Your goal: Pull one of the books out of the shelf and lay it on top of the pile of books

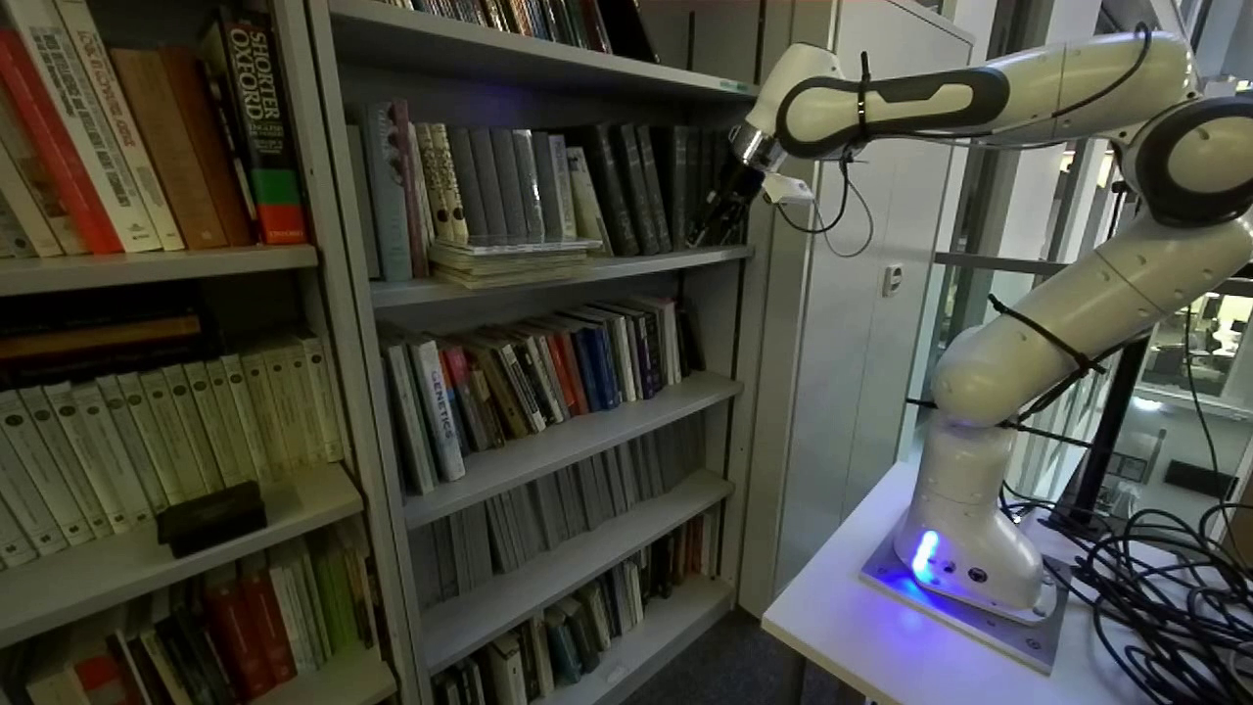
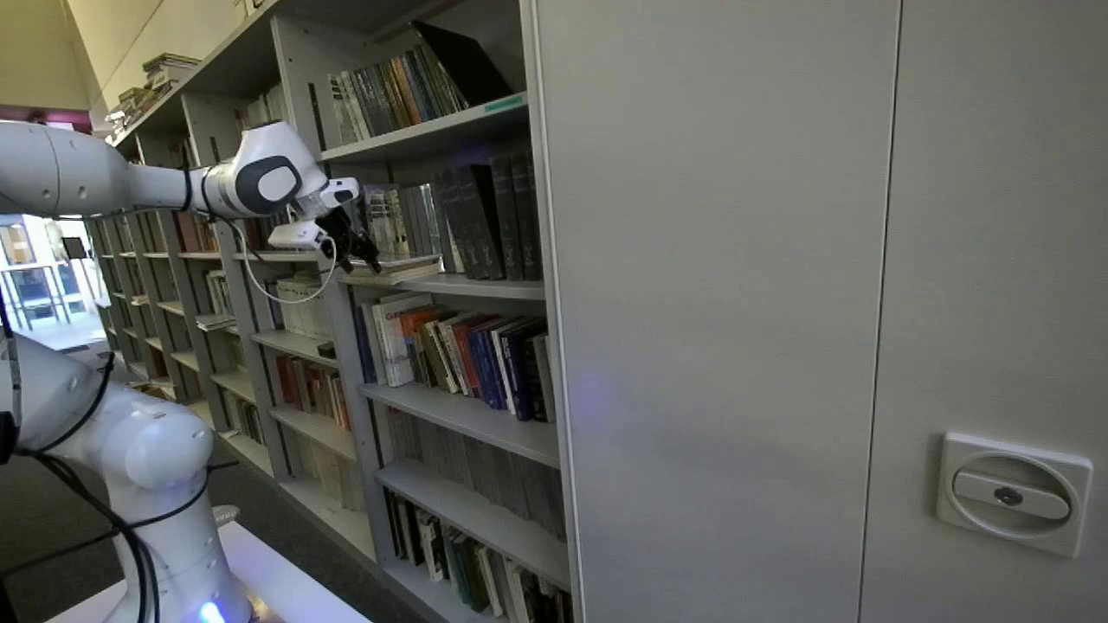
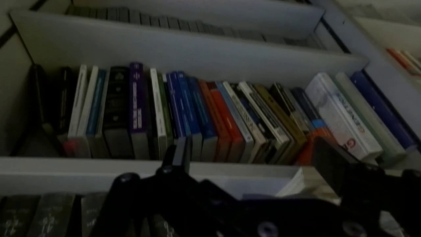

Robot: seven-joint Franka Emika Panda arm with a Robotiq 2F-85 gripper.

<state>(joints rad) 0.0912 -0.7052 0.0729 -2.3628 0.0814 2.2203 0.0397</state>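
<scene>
1. Nearest the camera, across the bottom of the wrist view, are the robot's dark fingers [image 3: 334, 166], spread wide with nothing held between them.
2. Which book is meant cannot be told; the likeliest is one of the dark volumes [image 1: 634, 191] in the upper middle of an exterior view, on the level of the shelf [image 1: 568, 443] that the fingers hang near. Similar dark spines with pale lettering show at the wrist view's lower left.
3. The first risk is the grip: the volumes stand close together, so the fingers may find no gap, push a book deeper or pinch two at once.
4. Several volumes lean, so drawing one out could let its neighbours topple.
5. The pile of books [image 1: 509, 261], left of centre in that view's upper half, seems to jut past the shelf's front edge; a book released too far forward could tip off, while the row of grey books [image 1: 494, 181] behind would probably block one set too deep.
6. Each dark volume stands on end, spine toward the room, its long axis near vertical, several tops tipping toward the left of that view. To lie on the flat pile, the chosen one would need roughly a quarter turn.
</scene>
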